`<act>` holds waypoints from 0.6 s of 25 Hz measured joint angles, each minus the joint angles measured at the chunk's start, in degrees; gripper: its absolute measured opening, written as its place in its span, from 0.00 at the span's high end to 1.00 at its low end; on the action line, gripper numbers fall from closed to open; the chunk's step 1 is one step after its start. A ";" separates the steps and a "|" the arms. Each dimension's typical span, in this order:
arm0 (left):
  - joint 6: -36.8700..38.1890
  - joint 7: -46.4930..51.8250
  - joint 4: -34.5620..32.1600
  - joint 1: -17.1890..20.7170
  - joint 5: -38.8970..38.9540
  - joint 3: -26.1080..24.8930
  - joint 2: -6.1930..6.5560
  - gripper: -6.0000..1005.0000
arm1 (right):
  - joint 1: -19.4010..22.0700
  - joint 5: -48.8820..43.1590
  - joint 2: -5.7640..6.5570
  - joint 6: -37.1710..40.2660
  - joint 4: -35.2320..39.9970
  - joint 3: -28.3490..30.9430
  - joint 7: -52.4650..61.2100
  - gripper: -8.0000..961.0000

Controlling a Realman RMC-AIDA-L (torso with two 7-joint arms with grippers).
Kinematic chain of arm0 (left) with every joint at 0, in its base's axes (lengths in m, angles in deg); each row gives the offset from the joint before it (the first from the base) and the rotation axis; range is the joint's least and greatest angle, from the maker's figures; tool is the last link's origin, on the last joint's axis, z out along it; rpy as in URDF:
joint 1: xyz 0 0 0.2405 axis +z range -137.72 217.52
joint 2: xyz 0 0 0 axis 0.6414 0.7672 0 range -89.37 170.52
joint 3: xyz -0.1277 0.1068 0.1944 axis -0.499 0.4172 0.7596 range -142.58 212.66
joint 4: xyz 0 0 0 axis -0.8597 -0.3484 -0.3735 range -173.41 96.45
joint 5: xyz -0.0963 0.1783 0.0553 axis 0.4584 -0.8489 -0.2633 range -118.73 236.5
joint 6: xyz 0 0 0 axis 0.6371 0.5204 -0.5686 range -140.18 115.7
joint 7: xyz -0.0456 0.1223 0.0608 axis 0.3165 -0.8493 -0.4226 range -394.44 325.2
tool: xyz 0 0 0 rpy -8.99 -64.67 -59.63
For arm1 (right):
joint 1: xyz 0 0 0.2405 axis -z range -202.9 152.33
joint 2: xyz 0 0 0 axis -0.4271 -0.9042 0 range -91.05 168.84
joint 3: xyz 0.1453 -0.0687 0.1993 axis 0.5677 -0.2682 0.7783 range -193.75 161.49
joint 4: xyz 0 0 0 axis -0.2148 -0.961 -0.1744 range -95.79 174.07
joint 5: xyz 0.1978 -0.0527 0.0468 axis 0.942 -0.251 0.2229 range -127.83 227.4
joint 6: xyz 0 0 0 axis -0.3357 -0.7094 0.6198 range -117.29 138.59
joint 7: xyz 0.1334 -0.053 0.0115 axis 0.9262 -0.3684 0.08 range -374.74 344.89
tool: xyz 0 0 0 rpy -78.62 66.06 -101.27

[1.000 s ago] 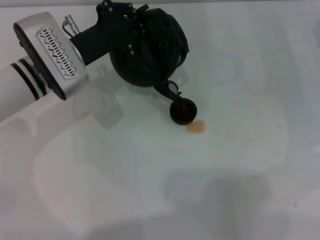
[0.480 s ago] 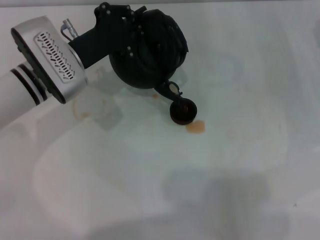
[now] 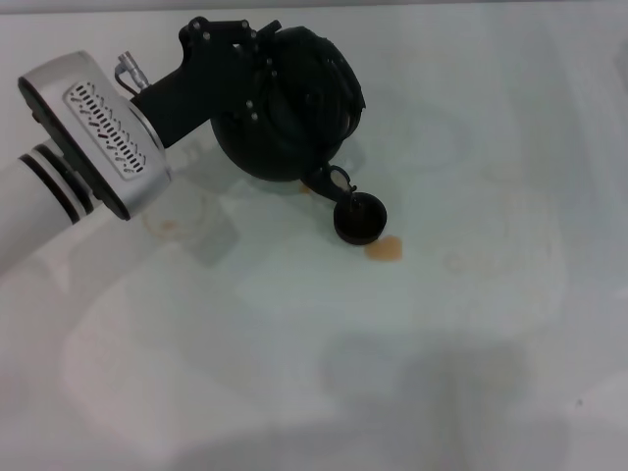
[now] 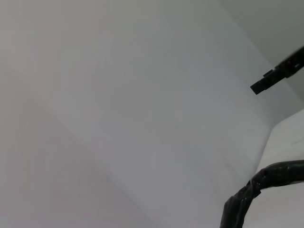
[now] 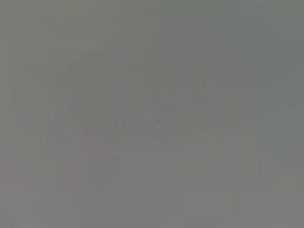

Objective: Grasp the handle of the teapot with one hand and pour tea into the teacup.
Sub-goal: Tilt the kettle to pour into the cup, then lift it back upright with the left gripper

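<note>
On the white tabletop (image 3: 471, 324), the big black teapot (image 3: 285, 108) is held tipped by the left gripper (image 3: 257, 61), closed on the handle (image 3: 329, 74). Its spout (image 3: 324, 180) is pointed down at the small teacup (image 3: 360, 218) just beside it.

White table (image 3: 471, 343) (perhaps tea-stained (image 3: 385, 250))

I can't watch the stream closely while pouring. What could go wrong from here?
1. There is already an amber spill beside the teacup, so more tea may miss it.
2. The teapot spout sits at the cup's rim and could nudge it.
3. The left hand holds the tilted pot by its handle; it may swing.
</note>
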 joint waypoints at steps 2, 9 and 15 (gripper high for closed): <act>0.00 0.00 -0.11 0.43 0.01 -0.83 -0.25 0.89 | 0.00 0.00 0.00 0.00 -0.04 0.00 0.00 0.14; 0.09 0.01 -1.19 2.45 0.02 -2.81 -0.87 0.89 | 0.00 0.00 -0.07 0.00 -0.14 0.00 0.00 0.14; 0.71 0.11 -3.49 5.10 0.16 -2.81 -1.12 0.89 | -0.03 0.00 -0.08 0.00 -0.06 0.00 0.00 0.14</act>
